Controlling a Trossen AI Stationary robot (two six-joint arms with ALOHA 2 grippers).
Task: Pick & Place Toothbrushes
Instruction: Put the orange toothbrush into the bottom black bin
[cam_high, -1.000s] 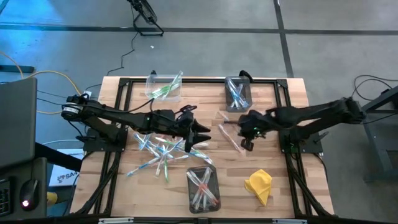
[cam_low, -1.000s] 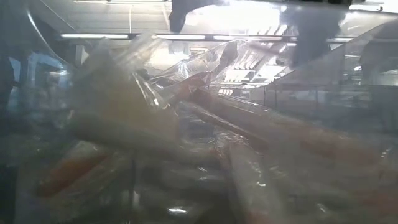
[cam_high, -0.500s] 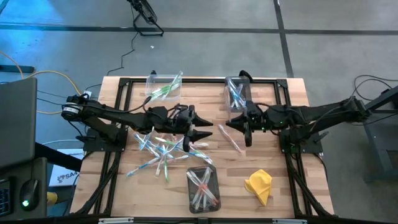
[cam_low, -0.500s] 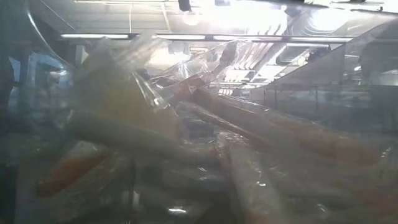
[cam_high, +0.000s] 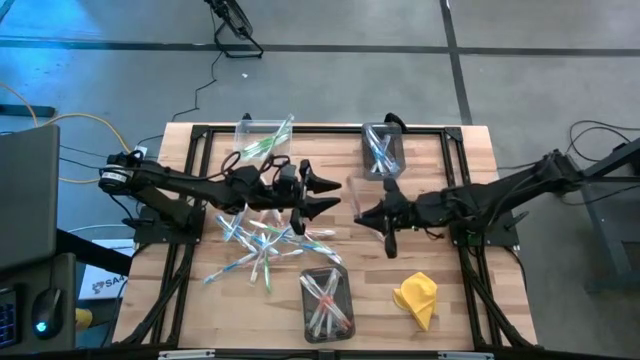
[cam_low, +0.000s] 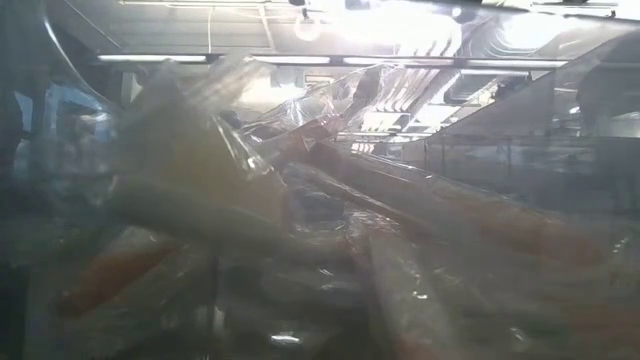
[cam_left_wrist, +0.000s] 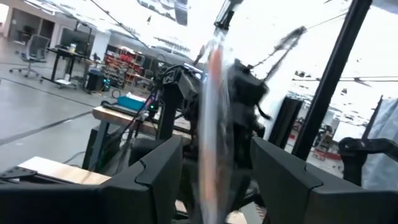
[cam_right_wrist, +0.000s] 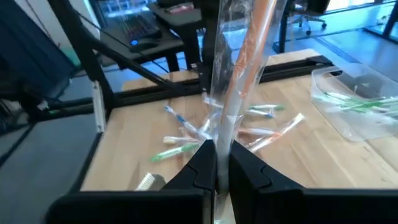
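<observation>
Between the tightly closed jaws of the right gripper (cam_high: 372, 224), a wrapped toothbrush (cam_right_wrist: 239, 81) with an orange handle stands pinched near its lower end, its clear wrapper rising past the fingertips (cam_right_wrist: 202, 163) in the right wrist view. That gripper hangs over the middle of the wooden table (cam_high: 470, 310), its arm reaching in from the right.

Facing it from the left, the left gripper (cam_high: 322, 192) has its jaws partly open. In the left wrist view the same wrapped toothbrush (cam_left_wrist: 213, 118), streaked orange-red, stands upright in the gap between the two dark fingers (cam_left_wrist: 152, 174); whether either finger touches it cannot be told from these views.

Just beneath and beside the left gripper's jaws lies a loose pile of toothbrushes (cam_high: 258, 243), white sticks with blue and green accents, scattered on the wood. A clear bin (cam_high: 263, 139) of green-accented brushes sits beyond the left gripper at the far edge; another bin (cam_high: 382, 148) with blue-accented ones sits beyond the right gripper. A third bin (cam_high: 327, 302), holding pink-red brushes, rests on the near side between the two grippers, and a crumpled yellow cloth (cam_high: 417, 297) lies near the right gripper on the same side.

The low view is filled by blurred clear wrappers pressed close to the lens.
</observation>
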